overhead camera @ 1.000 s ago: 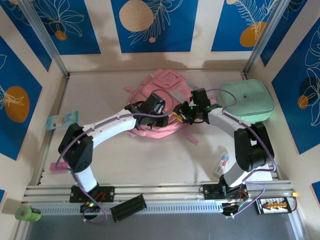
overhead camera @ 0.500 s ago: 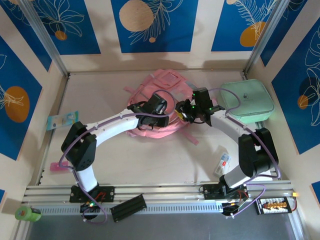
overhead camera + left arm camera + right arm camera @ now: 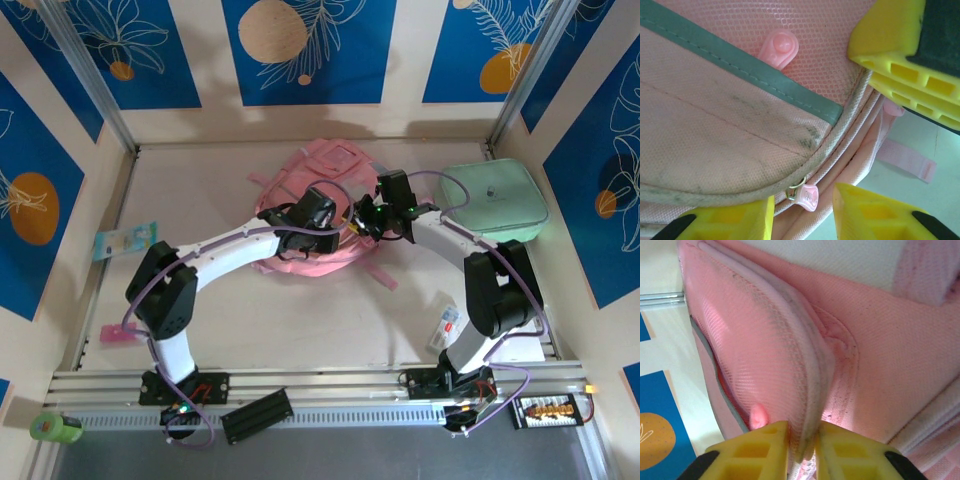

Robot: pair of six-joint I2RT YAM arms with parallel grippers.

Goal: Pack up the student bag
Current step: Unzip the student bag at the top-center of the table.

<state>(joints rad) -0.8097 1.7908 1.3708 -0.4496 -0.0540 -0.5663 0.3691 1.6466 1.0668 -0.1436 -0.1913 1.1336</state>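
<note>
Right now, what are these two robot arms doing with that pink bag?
Both arms are working on the pink student bag. The right gripper is pinched shut on a piped seam along the bag's edge. The left gripper sits close over the bag with its jaws apart, a small pink zip pull between them. The mint-green case lies to the right, outside the bag.

Bright, even light from above leaves only faint, soft shadows under the arms (image 3: 225, 247) on the pale table (image 3: 300, 320), and both wrist close-ups show the backpack (image 3: 730, 130) weave sharply, the yellow fingers (image 3: 755, 447) nearest slightly soft.
</note>
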